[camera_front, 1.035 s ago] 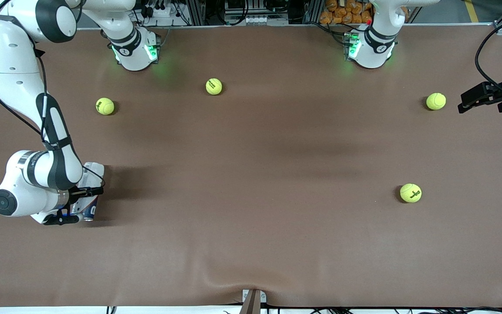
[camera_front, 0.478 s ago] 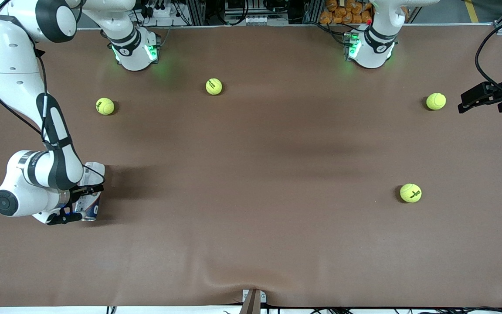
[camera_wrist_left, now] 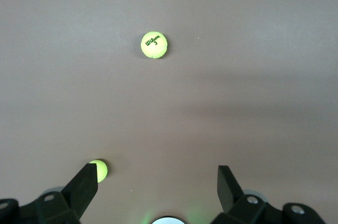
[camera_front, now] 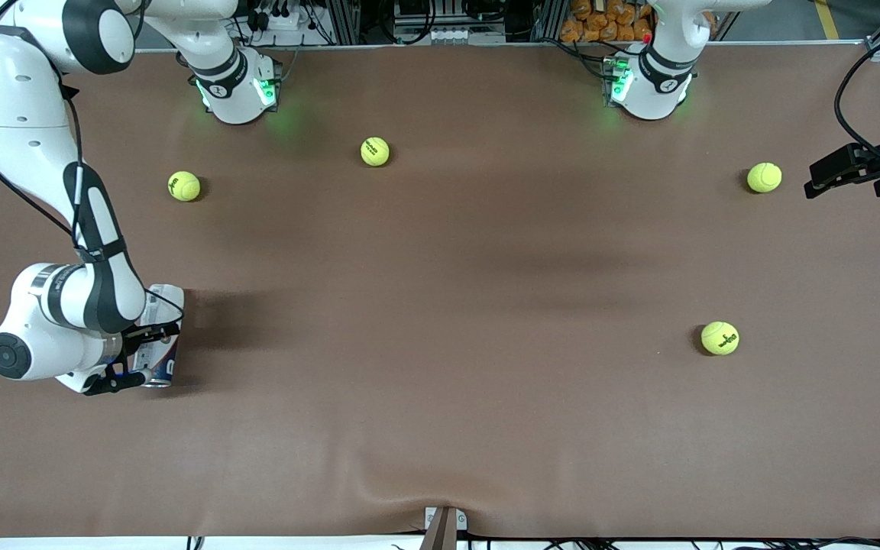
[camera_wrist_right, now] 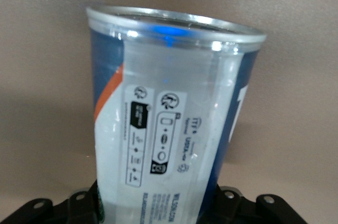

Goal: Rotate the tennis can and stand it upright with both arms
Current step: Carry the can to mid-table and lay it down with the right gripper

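Right tool (camera_front: 134, 353) clamped on tennis can (camera_front: 161, 336), which lies on brown surface (camera_front: 440, 305) at right arm's end. Left tool (camera_front: 849, 172) waits, fingers wide, beside a tennis ball (camera_front: 764, 177)

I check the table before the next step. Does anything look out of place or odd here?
Yes. The clear-plastic tennis can with its white and navy label lies on its side at the right arm's end, clamped in the right gripper. Four yellow-green tennis balls lie scattered loose outside it. The left gripper waits open.
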Robot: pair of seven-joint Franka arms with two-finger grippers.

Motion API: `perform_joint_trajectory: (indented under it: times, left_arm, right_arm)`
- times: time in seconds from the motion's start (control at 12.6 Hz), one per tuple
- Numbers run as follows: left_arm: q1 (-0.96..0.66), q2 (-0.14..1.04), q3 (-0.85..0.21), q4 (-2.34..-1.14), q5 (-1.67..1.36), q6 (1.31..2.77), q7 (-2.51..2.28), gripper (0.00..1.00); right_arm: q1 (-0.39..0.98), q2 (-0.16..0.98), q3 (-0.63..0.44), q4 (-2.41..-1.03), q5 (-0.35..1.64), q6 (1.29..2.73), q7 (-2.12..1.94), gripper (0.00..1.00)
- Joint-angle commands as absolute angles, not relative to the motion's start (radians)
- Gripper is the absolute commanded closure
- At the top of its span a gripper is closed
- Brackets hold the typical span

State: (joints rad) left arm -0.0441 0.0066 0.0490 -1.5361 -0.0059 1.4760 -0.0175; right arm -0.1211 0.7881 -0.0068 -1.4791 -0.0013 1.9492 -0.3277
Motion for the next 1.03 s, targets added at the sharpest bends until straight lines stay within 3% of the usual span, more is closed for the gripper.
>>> perform_joint_trajectory:
  times: [0.0, 0.32, 0.8, 0.96]
  left_arm:
    - [-0.034, -0.003, 0.048, -1.537, -0.023, 1.465, 0.009, 0.0]
    - [-0.034, -0.003, 0.048, -1.537, -0.023, 1.465, 0.009, 0.0]
    - [-0.032, -0.003, 0.049, -1.537, -0.025, 1.465, 0.026, 0.0]
    - [-0.032, -0.003, 0.048, -1.537, -0.023, 1.465, 0.026, 0.0]
  right_arm:
    - [-0.101, 0.778, 0.0, -1.473, -0.017, 1.947, -0.339, 0.32]
    - [-0.045, 0.778, 0.002, -1.424, -0.017, 1.948, -0.484, 0.32]
    - [0.193, 0.773, 0.015, -1.367, -0.048, 1.95, -0.653, 0.31]
    - [0.327, 0.747, 0.014, -1.348, -0.06, 1.944, -0.638, 0.31]
